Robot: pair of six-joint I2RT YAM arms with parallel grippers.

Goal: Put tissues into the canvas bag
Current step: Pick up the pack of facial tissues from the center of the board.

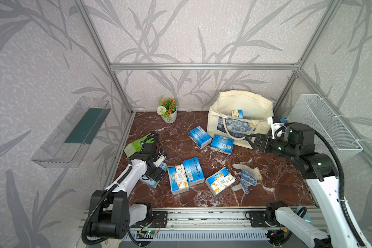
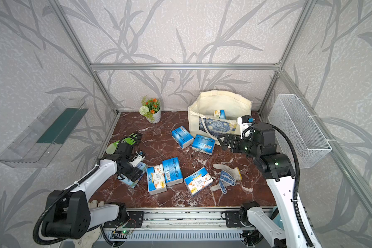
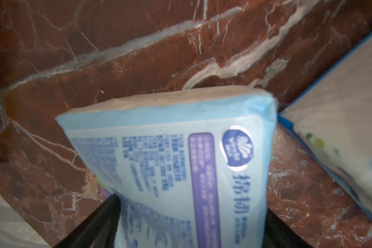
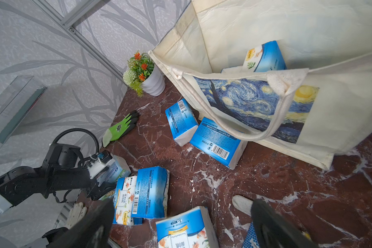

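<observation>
The cream canvas bag (image 1: 245,107) (image 2: 223,101) (image 4: 331,120) stands open at the back right, and one tissue pack (image 1: 237,113) (image 4: 264,57) shows inside it. Two blue packs (image 1: 199,137) (image 1: 222,144) lie in front of the bag. Three more (image 1: 177,179) (image 1: 193,171) (image 1: 220,181) lie mid-table. My left gripper (image 1: 157,174) (image 2: 135,174) (image 3: 191,206) is down at the left side, its fingers pressed on both sides of a paler blue pack (image 3: 170,139) (image 1: 153,182). My right gripper (image 1: 252,141) (image 2: 222,141) (image 4: 182,206) hangs open and holds nothing, in front of the bag.
A white-and-blue dotted glove (image 1: 246,176) lies right of the middle packs, and a green glove (image 1: 138,143) lies behind the left arm. A flower pot (image 1: 169,109) stands at the back. A wire basket (image 1: 326,126) hangs on the right wall, a clear shelf (image 1: 71,133) on the left.
</observation>
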